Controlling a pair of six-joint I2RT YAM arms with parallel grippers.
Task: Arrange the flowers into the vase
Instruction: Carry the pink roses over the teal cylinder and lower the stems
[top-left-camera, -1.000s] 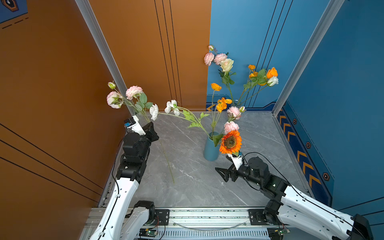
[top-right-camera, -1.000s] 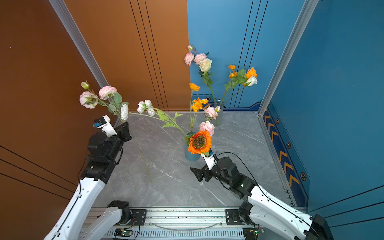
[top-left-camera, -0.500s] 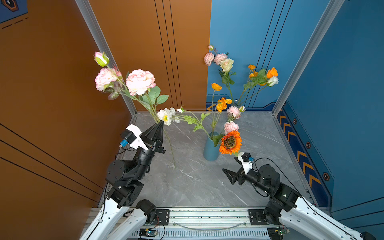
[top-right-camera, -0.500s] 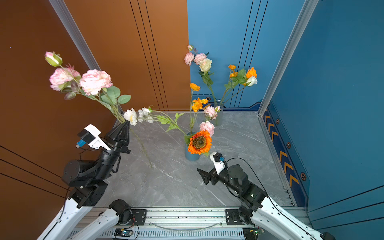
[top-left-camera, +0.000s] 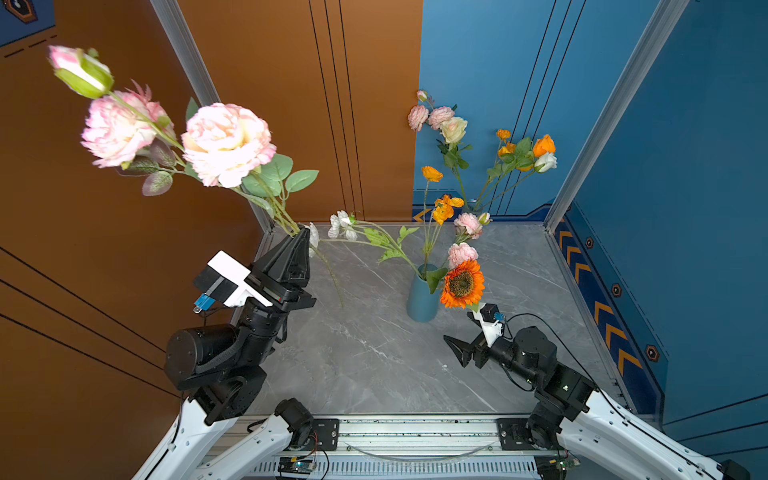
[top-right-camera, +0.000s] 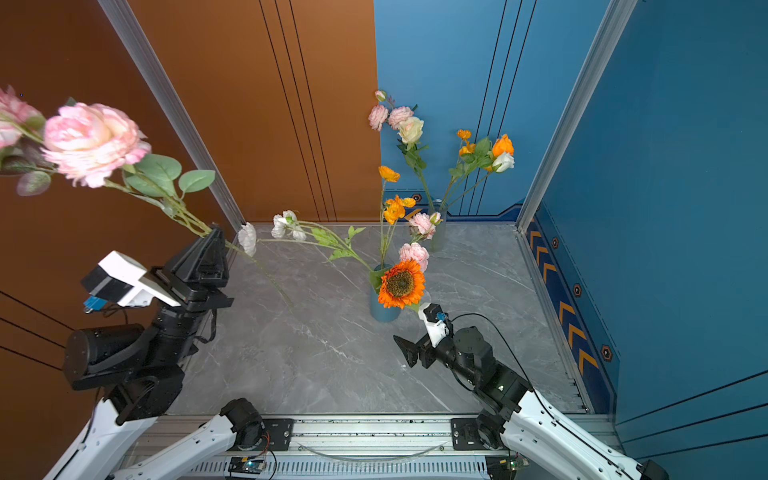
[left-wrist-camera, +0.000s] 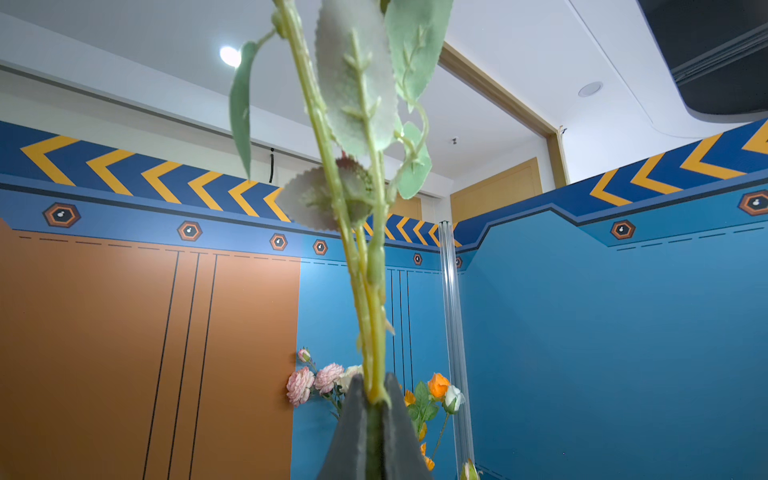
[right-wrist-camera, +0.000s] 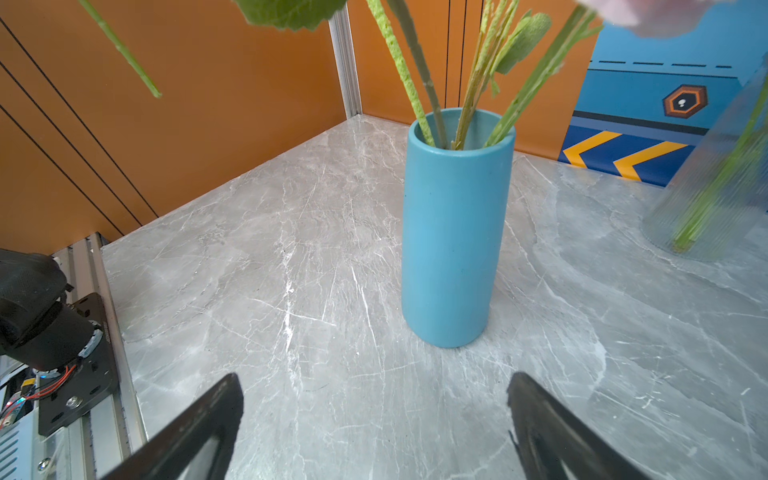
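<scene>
Hanging from a pinch partway up its stem, the pink rose spray is held tilted. Its blooms are high toward the orange wall, and its cut end is free in the air, well apart from the blue vase. The left hand is closed tight on that stem. In the left wrist view its jaws meet around the green stalk with the leaves rising beyond. Gripping there leaves a long bare tail below, probably so the end can be steered down into the opening.

The vase stands upright on the grey worktop and already carries the sunflower, pink and orange blooms, and a white spray leaning out leftward. Their stems fan against the rim, so the free gap looks narrow, and the new stem will likely need a steep, nearly vertical entry.

The right hand sits low over the worktop, just short of the vase. Its jaws are spread wide toward the vase and hold nothing. It seems poised to steady the vase or guide the stem. A glass vase with more flowers stands farther back.
</scene>
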